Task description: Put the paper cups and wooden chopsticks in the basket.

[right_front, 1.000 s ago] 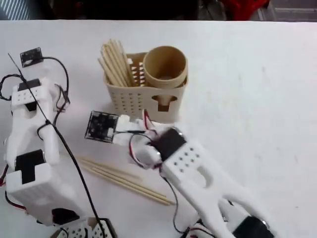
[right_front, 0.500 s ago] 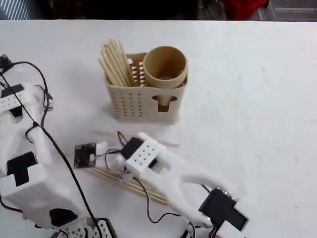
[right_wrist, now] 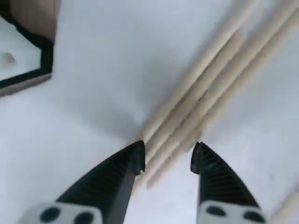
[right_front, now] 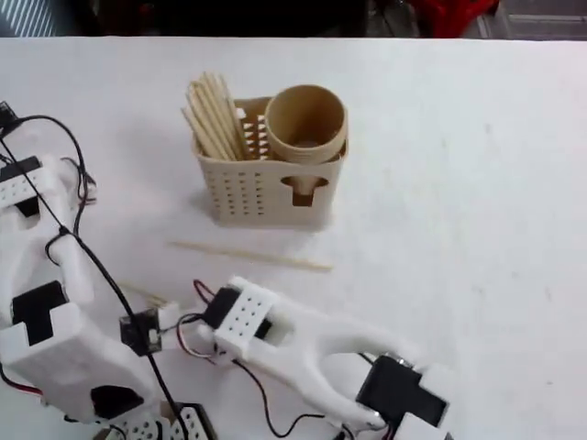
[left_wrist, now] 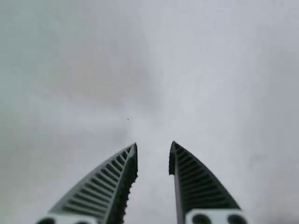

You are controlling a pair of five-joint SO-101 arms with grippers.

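A cream perforated basket (right_front: 266,188) stands at the table's middle, holding a brown paper cup (right_front: 305,122) and a sheaf of upright wooden chopsticks (right_front: 213,117). A single chopstick (right_front: 248,255) lies flat just in front of the basket. My right arm (right_front: 248,316) lies low over the table's front. Its gripper (right_wrist: 167,154) is open, with one finger on each side of a bundle of several chopsticks (right_wrist: 210,84) lying on the table. Another chopstick end (right_front: 147,295) peeks out beside that arm. My left gripper (left_wrist: 153,149) hangs open over bare white table.
The left arm (right_front: 46,302) and its black cables (right_front: 92,257) take up the table's left edge. A black-edged board (right_wrist: 28,56) sits close to the chopstick bundle. Bare table (right_front: 459,183) lies to the right of the basket.
My right arm swung from just in front of the basket towards the front left and came down over the chopstick bundle, uncovering the single chopstick. The left arm drew back to the left.
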